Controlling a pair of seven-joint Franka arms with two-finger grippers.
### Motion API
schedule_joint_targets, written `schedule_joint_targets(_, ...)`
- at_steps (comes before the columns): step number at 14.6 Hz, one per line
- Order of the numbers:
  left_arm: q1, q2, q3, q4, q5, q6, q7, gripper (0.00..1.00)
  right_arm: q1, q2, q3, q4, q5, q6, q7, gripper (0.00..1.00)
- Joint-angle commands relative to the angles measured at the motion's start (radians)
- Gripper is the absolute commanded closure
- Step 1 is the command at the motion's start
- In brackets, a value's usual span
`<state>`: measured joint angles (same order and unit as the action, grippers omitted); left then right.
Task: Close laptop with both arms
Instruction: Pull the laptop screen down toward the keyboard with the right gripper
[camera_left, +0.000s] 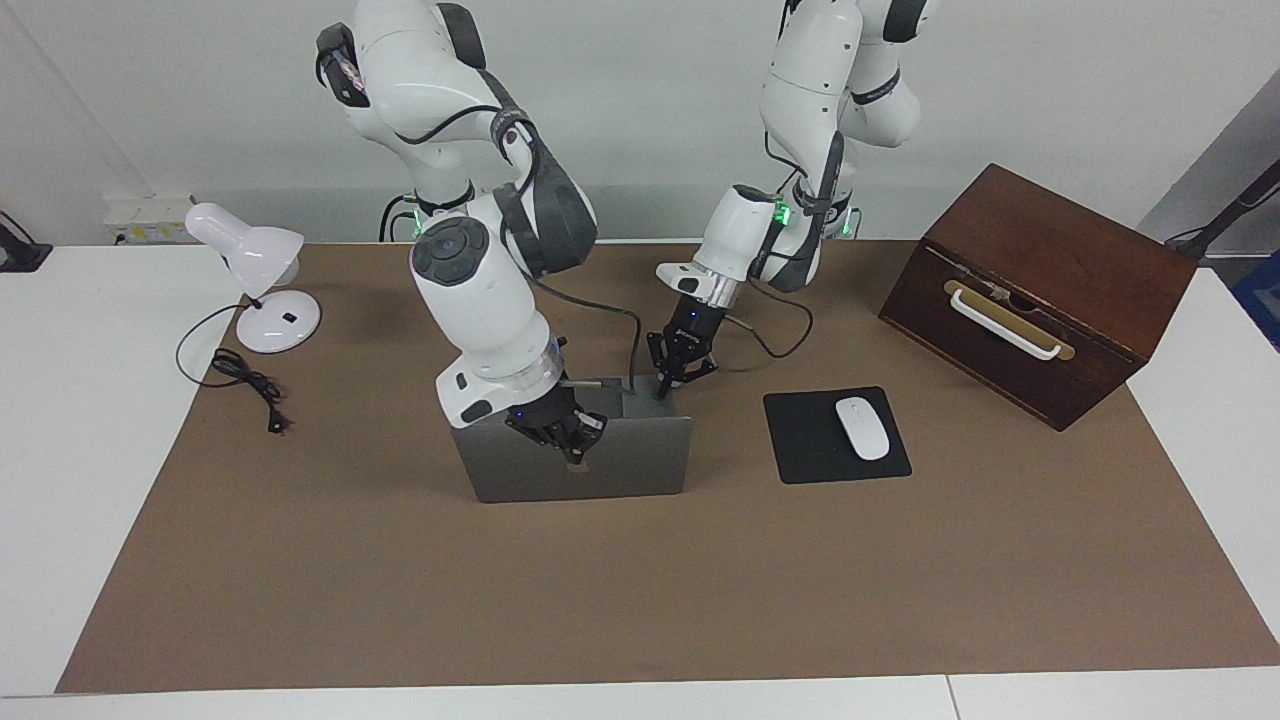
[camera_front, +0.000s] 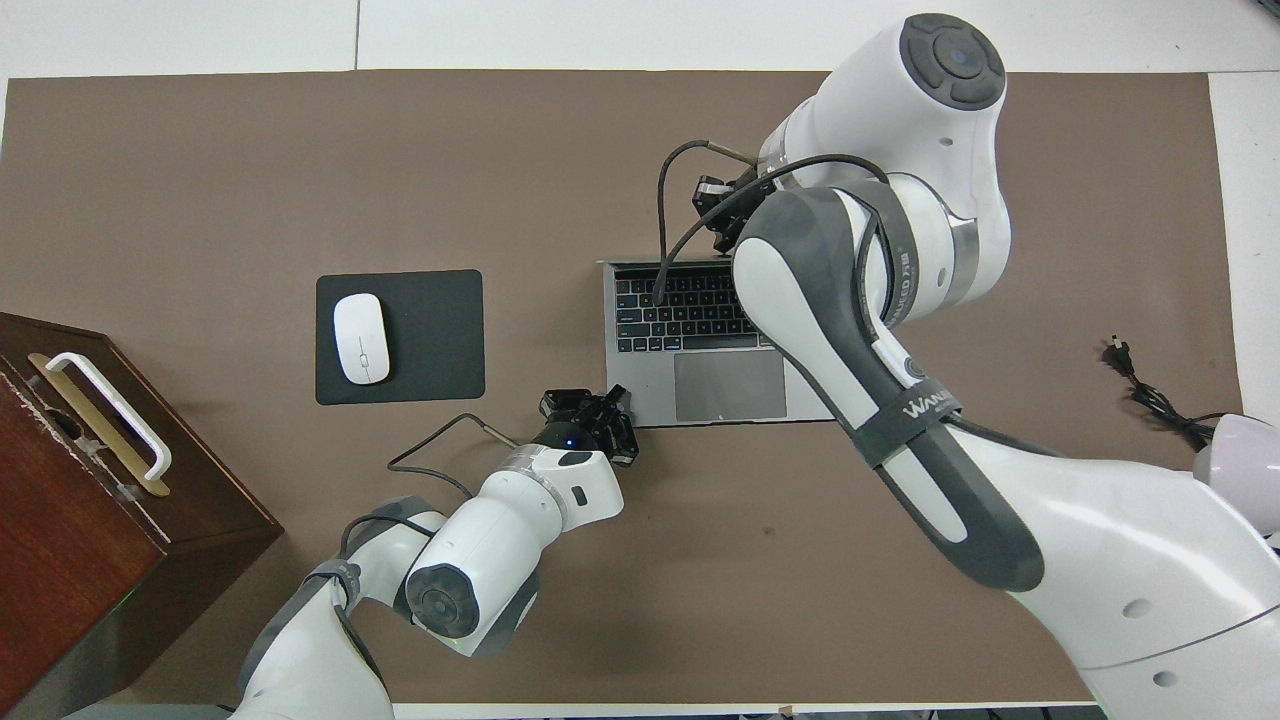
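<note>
While the thin silver-grey metal laptop (camera_left: 580, 460) sits near the middle of the brown-covered tabletop (camera_left: 700, 600), its lid stands roughly upright, so in the facing view you mostly see the plain grey back of it, and in the overhead view the black keyboard and grey trackpad show just below the lid's edge. Right claw (camera_left: 572, 450) is pressed against the back of that lid near its top edge, center frame in the facing view, with its fingertips pinched together and nothing held between them. Left claw (camera_left: 668, 380) is down at the corner of the laptop base nearest the robots, on the side toward the left arm's end of the tabletop, also closed up tight and empty; it looks like it's touching the base, though I can't be totally sure of contact. Over at center right in the facing view there's a flat black rectangular mouse pad (camera_left: 800, 445) with a white oval mouse (camera_left: 862, 428) on it. A dark brown wooden box (camera_left: 1040, 290) with a white handle sits upper right, and a small white desk lamp (camera_left: 255, 275) with its black cord is upper left.
</note>
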<state>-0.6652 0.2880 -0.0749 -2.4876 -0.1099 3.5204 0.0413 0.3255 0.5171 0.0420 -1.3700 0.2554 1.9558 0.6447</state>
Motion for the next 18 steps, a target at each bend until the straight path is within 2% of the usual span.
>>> schedule_joint_targets(1,-0.019,0.007,0.017,-0.079,-0.002,-0.020,0.017,1.00,0.023,-0.061,0.007,-0.122,0.045,0.025,0.041,1.00)
schedule_joint_targets(4,-0.019,0.010,0.018,-0.077,-0.004,-0.020,0.019,1.00,0.023,-0.086,0.007,-0.182,0.099,0.037,0.046,1.00)
schedule_joint_targets(12,-0.021,0.014,0.018,-0.073,-0.004,-0.020,0.026,1.00,0.063,-0.086,0.007,-0.256,0.100,0.095,0.047,1.00)
schedule_joint_targets(18,-0.019,0.014,0.018,-0.073,-0.004,-0.020,0.032,1.00,0.067,-0.080,0.007,-0.274,0.152,0.100,0.049,1.00)
